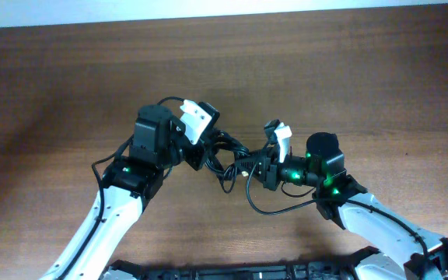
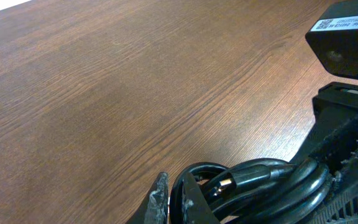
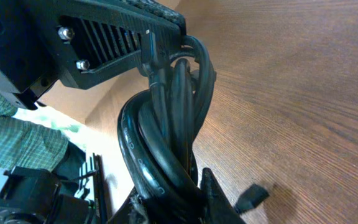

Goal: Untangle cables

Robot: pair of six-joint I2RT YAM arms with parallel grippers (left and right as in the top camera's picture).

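A tangle of black cables [image 1: 228, 158] hangs between my two grippers at mid-table. My left gripper [image 1: 201, 153] is shut on one thin loop of the cable; in the left wrist view the fingers [image 2: 174, 194] pinch that loop beside a black plug [image 2: 229, 182] with a metal prong. My right gripper [image 1: 260, 169] is shut on the thick coiled part of the cable bundle [image 3: 166, 137], with its fingertips [image 3: 176, 196] around the coil. A loose cable loop [image 1: 274, 210] hangs in the air by the right gripper.
The wooden table [image 1: 68, 85] extends all around. The left gripper's body [image 3: 104, 37] is close above the coil. The right arm's housing [image 2: 347, 37] is close to the left gripper.
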